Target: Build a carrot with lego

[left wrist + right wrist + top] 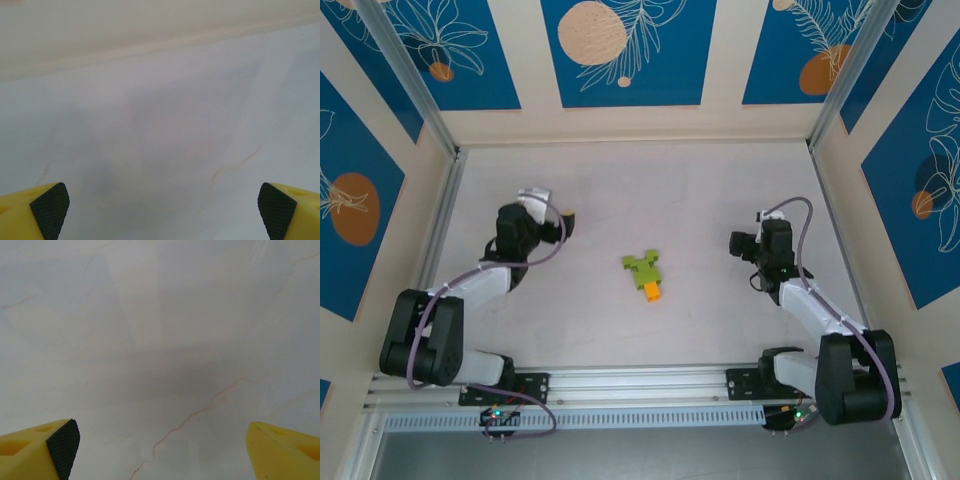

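The carrot (645, 272) lies flat at the middle of the table, a cluster of lime-green lego joined to one orange brick (651, 290) at its near end. My left gripper (564, 226) hovers well to the left of it, open and empty. In the left wrist view its yellow fingers (47, 210) stand wide over bare table. My right gripper (735, 245) sits to the right of the carrot, also open with nothing between its fingers (62, 447). Neither gripper touches the carrot.
The pale table top (640, 190) is fenced by low beige walls with blue panels. A metal rail (640, 385) runs along the near edge between the arm bases. Free room surrounds the carrot on all sides.
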Controlling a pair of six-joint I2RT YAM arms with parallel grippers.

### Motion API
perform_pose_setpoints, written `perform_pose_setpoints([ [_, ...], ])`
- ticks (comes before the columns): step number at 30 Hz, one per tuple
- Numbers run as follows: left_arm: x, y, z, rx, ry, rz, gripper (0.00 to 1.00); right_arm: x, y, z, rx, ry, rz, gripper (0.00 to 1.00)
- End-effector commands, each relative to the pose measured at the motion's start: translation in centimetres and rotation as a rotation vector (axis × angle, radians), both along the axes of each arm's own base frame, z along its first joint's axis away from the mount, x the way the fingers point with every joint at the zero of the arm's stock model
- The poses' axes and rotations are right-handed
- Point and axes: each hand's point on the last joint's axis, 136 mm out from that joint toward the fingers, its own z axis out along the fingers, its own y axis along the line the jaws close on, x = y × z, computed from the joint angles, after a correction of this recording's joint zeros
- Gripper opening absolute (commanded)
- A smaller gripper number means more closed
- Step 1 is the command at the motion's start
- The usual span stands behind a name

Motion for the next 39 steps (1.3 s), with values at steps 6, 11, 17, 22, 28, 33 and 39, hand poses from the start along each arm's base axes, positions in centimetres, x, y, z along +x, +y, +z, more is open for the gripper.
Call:
perform_pose_setpoints([
  [6, -1.5, 5.7, 2.5, 0.078, -0.205, 0.206, 0.99, 4.5, 2.2, 2.5, 0.010, -0.294, 0.143, 0.91],
  [11, -2.9, 6.5, 1.9, 0.025, -0.206, 0.217, 0.99, 5.3, 2.7, 0.9, 0.006, -0.312, 0.172, 0.94],
  [17, -1.3, 6.3, -2.1, 0.032, -0.105, 0.195, 0.99, 5.9, 2.1, -0.1, 0.054, -0.262, 0.165, 0.95],
  [22, -0.3, 4.3, -4.1, 0.040, -0.059, 0.074, 0.99, 5.9, 2.0, -0.3, 0.065, -0.261, 0.164, 1.00],
  [28, -0.4, 5.5, -4.6, 0.043, -0.042, 0.149, 0.99, 5.9, 2.0, -0.2, 0.063, -0.264, 0.166, 1.00],
  [33, -0.2, 5.4, -4.4, 0.022, -0.036, 0.125, 0.99, 5.9, 2.0, -0.2, 0.065, -0.265, 0.166, 1.00],
  [39, -0.1, 5.3, -4.5, 0.026, -0.031, 0.121, 0.99, 5.9, 2.1, -0.3, 0.079, -0.258, 0.175, 1.00],
])
